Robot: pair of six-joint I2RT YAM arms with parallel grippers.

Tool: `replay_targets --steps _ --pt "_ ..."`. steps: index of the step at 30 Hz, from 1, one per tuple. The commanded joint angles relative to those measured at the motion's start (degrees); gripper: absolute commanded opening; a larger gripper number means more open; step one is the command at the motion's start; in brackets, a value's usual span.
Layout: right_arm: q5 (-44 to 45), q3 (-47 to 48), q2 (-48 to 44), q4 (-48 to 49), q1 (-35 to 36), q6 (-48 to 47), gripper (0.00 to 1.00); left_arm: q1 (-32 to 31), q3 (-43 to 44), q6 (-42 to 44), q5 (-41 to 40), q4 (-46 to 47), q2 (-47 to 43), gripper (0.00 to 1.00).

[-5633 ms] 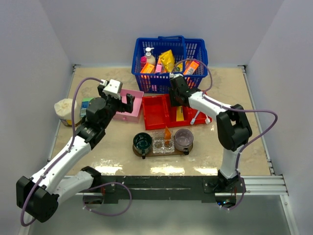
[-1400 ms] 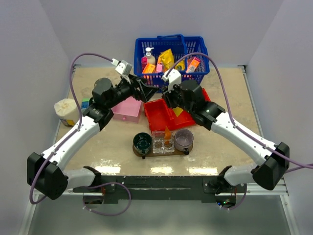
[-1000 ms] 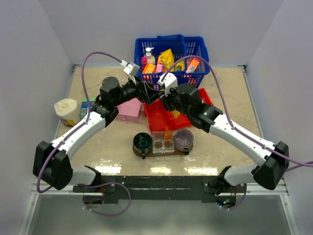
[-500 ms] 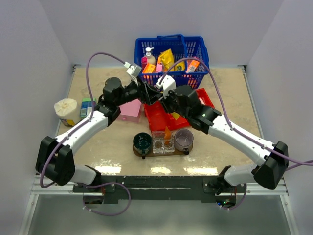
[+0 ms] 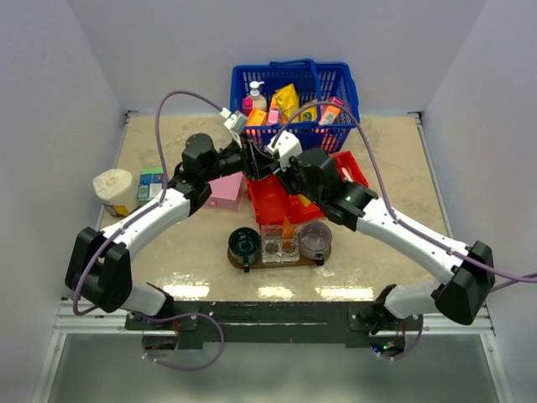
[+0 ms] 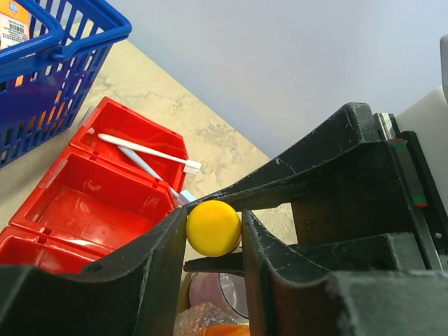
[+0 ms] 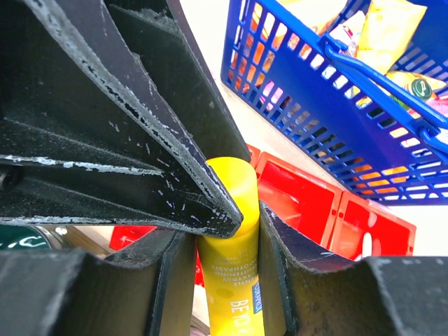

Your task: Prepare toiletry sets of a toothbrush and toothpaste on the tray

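A yellow toothpaste (image 7: 234,241) tube is held in the air over the red bin (image 5: 270,200), and both grippers grip it. My right gripper (image 7: 227,231) is shut on its body. My left gripper (image 6: 213,225) is shut on its round yellow cap (image 6: 213,227), both fingers touching it. In the top view the two grippers meet tip to tip, left gripper (image 5: 258,161) against right gripper (image 5: 277,168). Two toothbrushes (image 6: 147,150) lie in a red bin compartment. The dark wooden tray (image 5: 326,253) carries three cups, and an orange tube (image 5: 287,227) stands in the clear middle cup.
A blue basket (image 5: 292,92) of goods stands at the back. The pink box (image 5: 223,193) lies left of the red bin, with a white roll (image 5: 112,190) and a teal pack (image 5: 151,180) further left. Green cup (image 5: 245,243) and purple cup (image 5: 315,238) sit on the tray's ends.
My left arm swung right to meet the right gripper, and its jaws closed from wide open onto the tube's cap. The right gripper lifted the tube out of the red bin and turned it toward the left gripper.
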Motion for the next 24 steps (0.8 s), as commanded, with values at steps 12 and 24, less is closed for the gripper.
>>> replay_targets --steps 12,24 --pt "4.9 -0.6 1.3 12.6 -0.1 -1.4 0.21 -1.7 -0.8 -1.8 7.0 0.8 1.7 0.00" --pt "4.2 -2.4 3.8 14.7 -0.2 0.0 0.58 2.3 -6.3 -4.0 -2.3 5.9 -4.3 0.00"
